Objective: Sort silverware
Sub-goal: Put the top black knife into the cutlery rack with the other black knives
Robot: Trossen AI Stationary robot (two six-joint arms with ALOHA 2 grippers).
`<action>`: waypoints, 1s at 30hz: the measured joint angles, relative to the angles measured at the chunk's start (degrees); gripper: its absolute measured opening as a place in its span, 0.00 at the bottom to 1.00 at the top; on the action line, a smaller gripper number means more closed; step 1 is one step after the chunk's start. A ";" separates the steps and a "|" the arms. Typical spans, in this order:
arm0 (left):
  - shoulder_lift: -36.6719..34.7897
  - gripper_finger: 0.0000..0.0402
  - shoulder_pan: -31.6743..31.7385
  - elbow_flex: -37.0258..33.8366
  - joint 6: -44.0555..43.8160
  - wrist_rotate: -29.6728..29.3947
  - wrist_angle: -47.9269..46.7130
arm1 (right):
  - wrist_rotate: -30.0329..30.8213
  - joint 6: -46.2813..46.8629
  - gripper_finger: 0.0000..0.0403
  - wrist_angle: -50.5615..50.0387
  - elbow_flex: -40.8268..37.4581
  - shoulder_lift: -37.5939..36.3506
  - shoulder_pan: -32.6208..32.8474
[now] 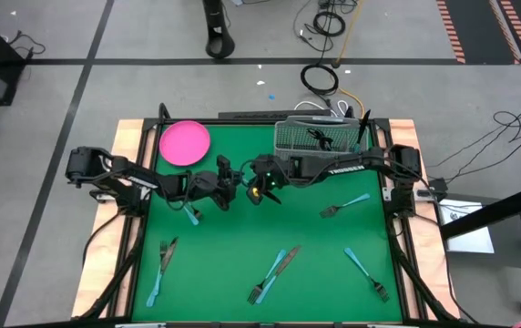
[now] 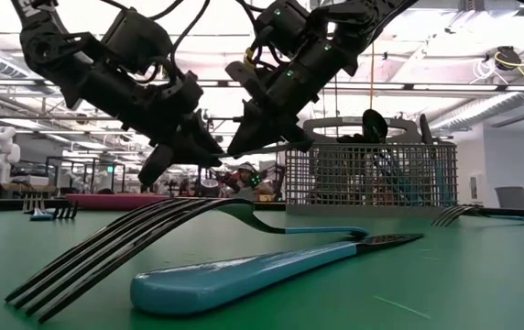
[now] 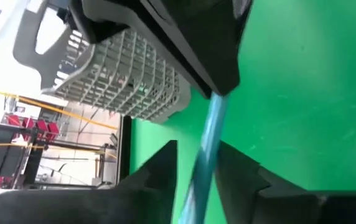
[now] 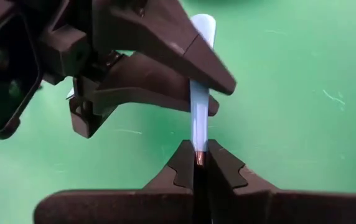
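Mid-surface handover — right gripper (image 4: 198, 163) fingers pinch the utensil (image 4: 200, 93) end-on; left gripper (image 3: 196, 163) fingers narrow around its blue handle.

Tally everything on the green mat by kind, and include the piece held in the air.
Pink plate: 1
Wire basket: 1
Loose silverware on the mat: about 7, counting the left front and middle spots as pairs
Held silverware piece: 1
Total: about 10, not counting the basket's contents, which can't be counted.
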 joint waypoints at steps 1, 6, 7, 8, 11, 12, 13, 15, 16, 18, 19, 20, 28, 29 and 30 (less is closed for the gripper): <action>0.00 0.20 0.09 0.00 -0.01 -0.06 -0.33 | -0.02 0.00 0.00 0.00 0.00 0.00 0.00; 0.11 0.04 0.12 -0.15 -0.01 0.33 -1.06 | 0.35 -0.07 0.01 0.48 0.09 -0.09 -0.09; 0.11 0.04 0.16 -0.15 0.02 0.31 -1.07 | 0.53 -0.08 0.01 0.69 0.09 -0.09 -0.09; 0.09 0.04 0.16 -0.15 0.03 0.30 -0.99 | 0.55 -0.06 0.01 0.74 0.09 -0.11 -0.09; 0.11 0.04 0.14 -0.15 0.02 0.31 -0.90 | 0.51 -0.64 0.00 0.88 0.09 -0.09 -0.04; 0.09 0.04 0.14 -0.15 0.01 0.28 -0.85 | 0.45 -1.45 0.01 1.00 0.09 -0.09 -0.04; 0.09 0.04 0.14 -0.15 -0.01 0.26 -0.81 | 0.39 -2.25 0.03 1.12 0.09 -0.09 -0.04; 0.09 0.04 0.14 -0.15 -0.01 0.26 -0.77 | 0.18 -3.90 0.07 1.49 0.09 -0.11 -0.04; 0.09 0.04 0.15 -0.15 0.02 0.25 -0.73 | 0.09 -5.00 0.10 1.58 0.08 -0.42 -0.07; 0.01 0.04 0.15 -0.05 -0.01 -0.05 -0.64 | -0.43 -7.24 0.16 1.47 0.04 -1.48 -0.28; -0.06 0.04 0.16 0.03 -0.01 -0.40 -0.75 | -0.39 -8.17 0.19 1.17 0.04 -2.49 -0.48; -0.27 0.04 0.09 0.04 -0.01 -0.91 -1.16 | -0.43 -8.95 0.22 0.40 0.04 -3.70 -0.69; -9.12 0.04 -3.87 0.04 -1.49 -5.61 -8.18 | 9.64 -14.52 0.36 -12.23 0.04 -16.98 0.18; -11.14 0.04 -4.07 0.04 -2.54 -6.52 -11.30 | 11.75 -15.02 0.36 -14.40 0.04 -18.61 0.67; -13.37 0.04 -4.09 0.02 -3.77 -7.15 -14.32 | 13.54 -15.28 0.36 -16.84 0.04 -20.13 1.36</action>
